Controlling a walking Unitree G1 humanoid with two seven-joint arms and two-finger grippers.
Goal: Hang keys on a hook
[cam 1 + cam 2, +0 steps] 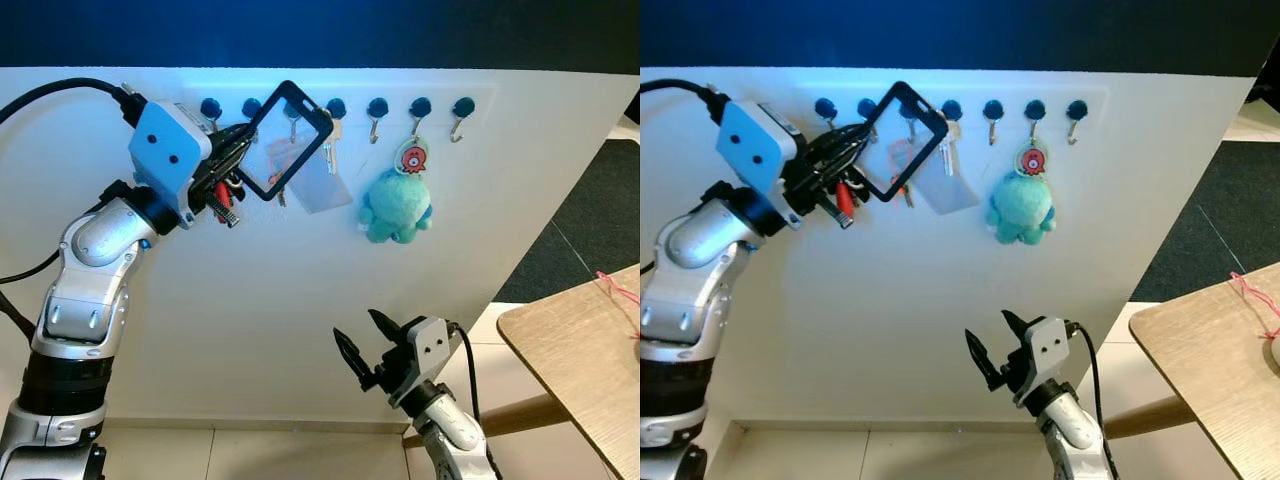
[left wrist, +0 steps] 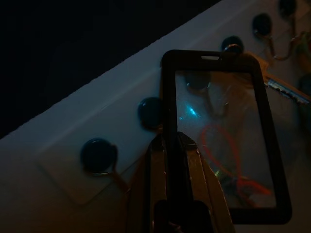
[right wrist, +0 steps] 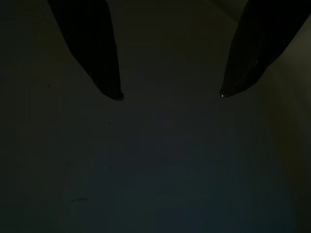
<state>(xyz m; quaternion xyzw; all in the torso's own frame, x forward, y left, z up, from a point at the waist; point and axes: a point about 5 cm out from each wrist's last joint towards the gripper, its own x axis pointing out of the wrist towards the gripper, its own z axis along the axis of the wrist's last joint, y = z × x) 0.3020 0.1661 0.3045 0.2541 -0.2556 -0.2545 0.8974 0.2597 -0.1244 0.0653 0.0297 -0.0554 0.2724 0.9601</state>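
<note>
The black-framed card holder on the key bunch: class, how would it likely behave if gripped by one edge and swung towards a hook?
The card holder probably stays fairly stiff: pinched at one edge by the left gripper, its frame juts out unbent. It looks thin and clear, so likely light. The keys dangling below would probably swing.

A badge holder [image 1: 287, 140] sits before a wall-mounted hook row [image 1: 378, 107], a plush toy [image 1: 396, 205] hanging to its right, a worktop [image 1: 585, 350] lower right.
</note>
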